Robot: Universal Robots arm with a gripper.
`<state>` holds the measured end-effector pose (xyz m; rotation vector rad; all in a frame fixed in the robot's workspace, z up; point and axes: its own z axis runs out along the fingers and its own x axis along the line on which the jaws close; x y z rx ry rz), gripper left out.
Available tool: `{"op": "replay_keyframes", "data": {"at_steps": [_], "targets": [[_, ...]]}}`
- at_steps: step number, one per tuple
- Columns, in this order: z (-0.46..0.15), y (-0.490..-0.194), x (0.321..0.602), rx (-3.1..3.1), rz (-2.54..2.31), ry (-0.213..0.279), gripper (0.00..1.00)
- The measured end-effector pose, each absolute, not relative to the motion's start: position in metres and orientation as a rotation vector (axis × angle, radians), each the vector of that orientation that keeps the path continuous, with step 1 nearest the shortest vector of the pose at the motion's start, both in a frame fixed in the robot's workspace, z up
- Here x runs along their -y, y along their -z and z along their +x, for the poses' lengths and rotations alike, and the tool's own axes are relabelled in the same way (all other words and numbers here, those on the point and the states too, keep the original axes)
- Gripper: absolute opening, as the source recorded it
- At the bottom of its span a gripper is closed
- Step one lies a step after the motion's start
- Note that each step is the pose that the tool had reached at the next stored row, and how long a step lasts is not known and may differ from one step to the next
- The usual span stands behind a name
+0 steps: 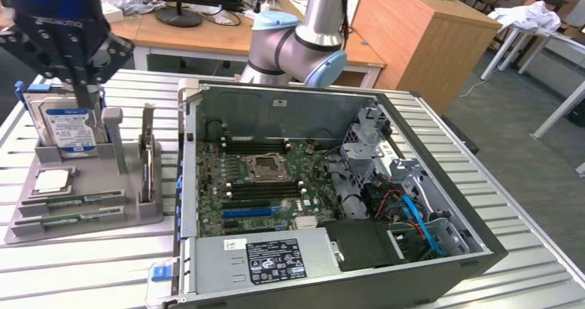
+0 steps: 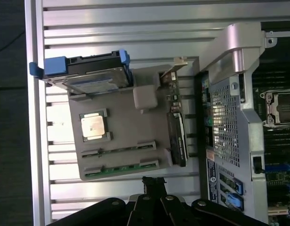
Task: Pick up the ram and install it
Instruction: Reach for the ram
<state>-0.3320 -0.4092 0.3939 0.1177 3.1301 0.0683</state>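
Ram (image 1: 78, 201): long, thin green circuit-board stick with dark chips. It lies flat in a shallow slot of the grey moulded holder tray (image 2: 131, 125), which stands on the slatted metal table (image 1: 92, 271) just beside the open black computer case (image 1: 457, 268). It is not yet lifted.

Second stick (image 1: 68, 220): same form, in the neighbouring slot, nearer the tray's edge.

Gripper (image 1: 89, 105): black linkage type. Its jaws read as drawn together with nothing between them. In the exterior view it hangs over the blue-labelled silver hard drive (image 1: 71, 127), at the opposite end of the tray from the ram.

Risks, as judged:
- Wrong item taken. The two sticks lie side by side, and the square silver CPU chip (image 1: 52, 180) sits just beside the ram, so a small offset could land on either.
- Poor hold. The stick lies low in its slot and shows little edge, so the jaws could slip off it or tilt it.
- Collision on approach. The upright hard drive and the standing expansion card (image 1: 146, 155) both rise above the tray floor.
- Bad seating. The black memory slots (image 1: 260, 189) lie close to the processor socket on the green motherboard (image 1: 229, 206), deep inside the case walls. A stick held askew, or with its notch reversed, could jam or stress the board.
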Motion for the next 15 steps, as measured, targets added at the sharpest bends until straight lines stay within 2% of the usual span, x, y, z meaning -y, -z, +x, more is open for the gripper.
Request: {"op": "replay_keyframes", "data": {"at_steps": [9, 15], "targets": [[-0.299, -0.399, 0.408, -3.141, 0.118, -0.068, 0.1], [-0.286, -0.423, 0.408, -3.155, 0.12, -0.067, 0.1]]}}
